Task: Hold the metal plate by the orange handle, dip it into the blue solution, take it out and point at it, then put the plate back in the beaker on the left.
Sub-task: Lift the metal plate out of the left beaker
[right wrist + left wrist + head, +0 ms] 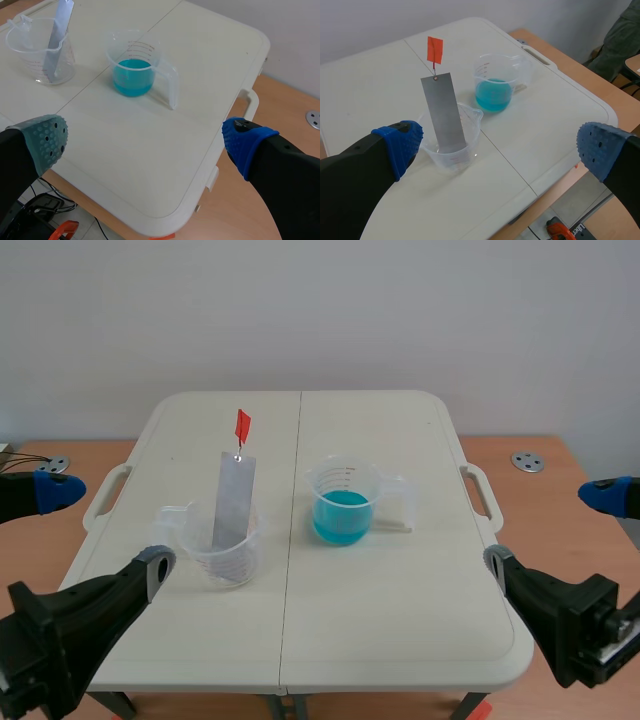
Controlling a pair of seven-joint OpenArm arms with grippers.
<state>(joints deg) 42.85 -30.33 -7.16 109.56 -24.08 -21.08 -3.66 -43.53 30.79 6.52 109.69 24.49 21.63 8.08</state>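
One camera sits centred at the near side of the table (400,620), looking across its whole top. Each wrist camera looks down closer from its own corner; all three share the blue beaker (343,505).

A white folding bench (400,640) with a centre seam is standing before a plain pale wall (320,310). A brown wooden surface (560,510) is showing at both sides, carrying two metal discs (527,462). Even light is falling throughout.
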